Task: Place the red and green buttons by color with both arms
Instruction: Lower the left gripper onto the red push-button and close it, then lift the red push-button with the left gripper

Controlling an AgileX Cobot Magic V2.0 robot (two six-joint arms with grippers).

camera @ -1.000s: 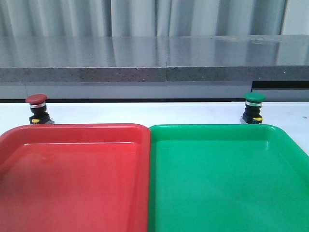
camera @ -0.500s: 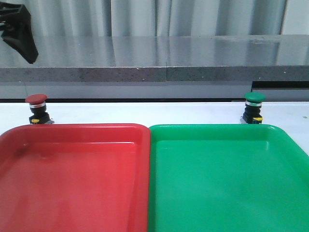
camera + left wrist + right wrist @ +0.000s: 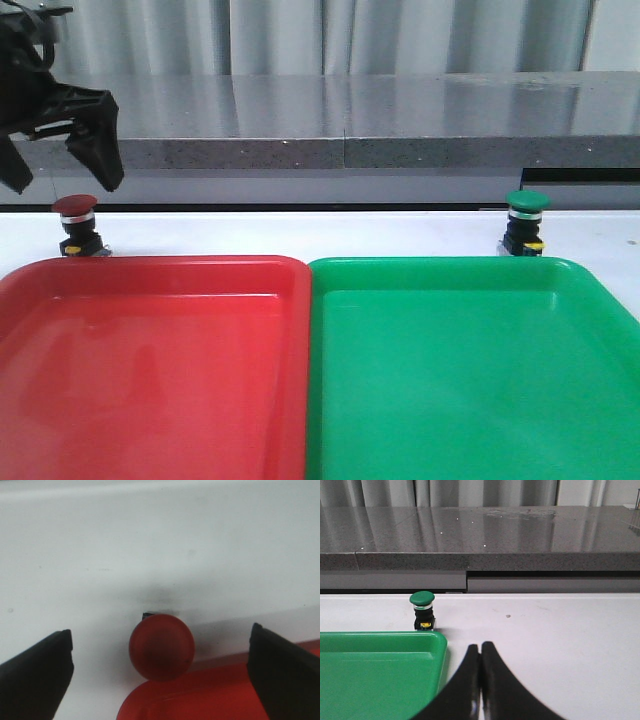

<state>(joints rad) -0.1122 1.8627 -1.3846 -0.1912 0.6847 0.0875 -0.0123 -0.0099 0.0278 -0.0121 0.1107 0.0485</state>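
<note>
So we're at the reach-in step: the left black angular pincer hangs spread wide right above the small red-capped push-button, which stands on the white tabletop at the far left, just beyond the big red plastic tray. Next move, I'd guess, is straight down and squeeze (tray rim is close, so not much slack nearside). The right pincer is pressed closed, well short of the green-capped push-button behind the green plastic tray; open tabletop to its right.
</note>
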